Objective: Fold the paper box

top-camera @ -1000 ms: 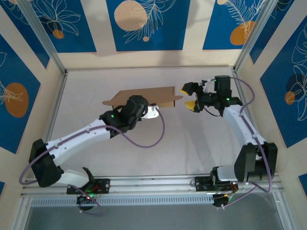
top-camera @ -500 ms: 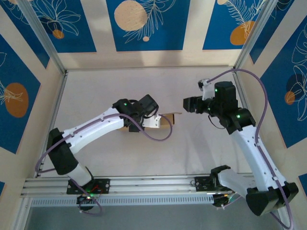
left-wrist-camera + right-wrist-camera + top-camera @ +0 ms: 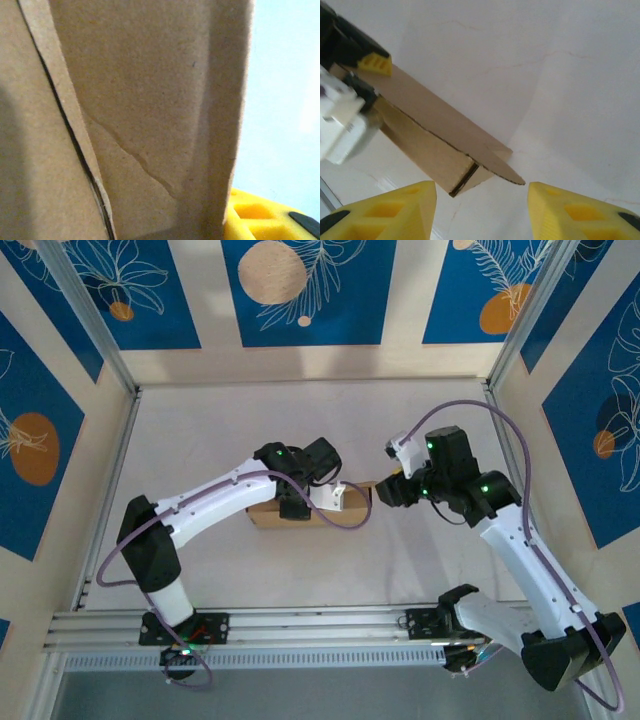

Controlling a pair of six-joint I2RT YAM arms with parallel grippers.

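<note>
Above the middle of the table (image 3: 200, 420), the box (image 3: 265, 515) is clamped at its top panel by the left gripper (image 3: 325, 495). The right gripper (image 3: 481, 202), jaws apart and empty, faces the end flap (image 3: 505, 172); it should straddle the flap squarely, near the crease.

Plain brown paper box (image 3: 264, 513), partly folded; one flap juts past its end

Above the table (image 3: 200, 430), the paper box (image 3: 262, 515) hangs from the left gripper (image 3: 300, 502) (right gripper (image 3: 386, 490) beside).
</note>
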